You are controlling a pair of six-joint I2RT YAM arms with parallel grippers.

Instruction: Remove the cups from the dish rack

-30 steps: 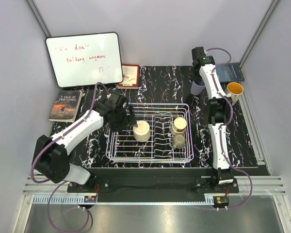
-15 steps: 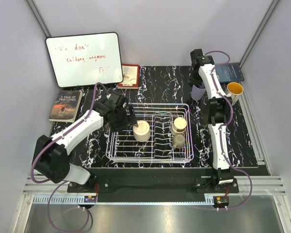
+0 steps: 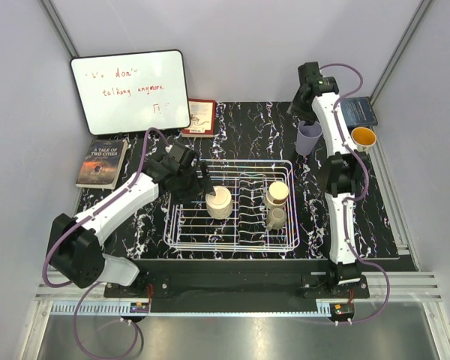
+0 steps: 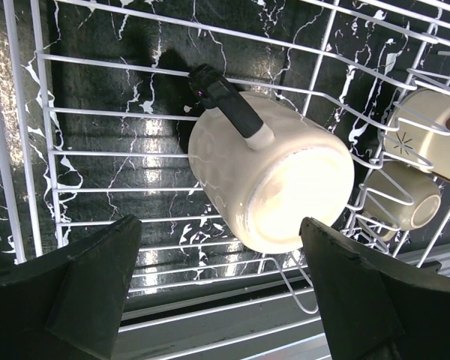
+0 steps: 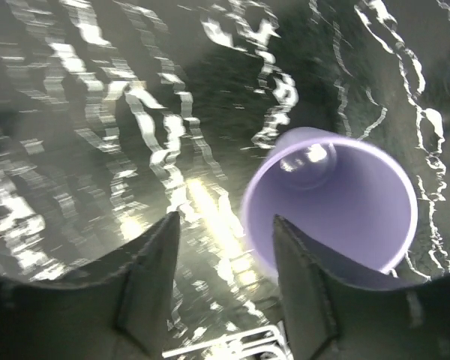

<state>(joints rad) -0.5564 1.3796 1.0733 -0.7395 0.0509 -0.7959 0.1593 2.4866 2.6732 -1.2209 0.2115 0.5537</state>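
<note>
The white wire dish rack (image 3: 181,229) stands mid-table. In it a cream cup (image 3: 219,201) sits upside down at the left, a tan cup (image 3: 277,193) and a small olive-grey cup (image 3: 276,218) at the right. My left gripper (image 3: 203,183) is open just left of the cream cup (image 4: 270,187), which lies ahead of its gap (image 4: 217,229), untouched. The lavender cup (image 3: 309,137) stands upright on the table right of the rack's far corner. My right gripper (image 3: 303,112) is open and empty just behind it; its right finger is over the lavender cup's mouth, with the cup's near rim in the gap (image 5: 225,285).
An orange-lined cup (image 3: 364,137) stands at the right table edge beside a dark blue book (image 3: 356,112). A whiteboard (image 3: 131,90) leans at the back left, with a red book (image 3: 201,116) beside it and a paperback (image 3: 103,161) at the left edge.
My right gripper has let go of the lavender cup and drawn back and up. The cup now stands upright on the table. The left arm has hardly moved.
</note>
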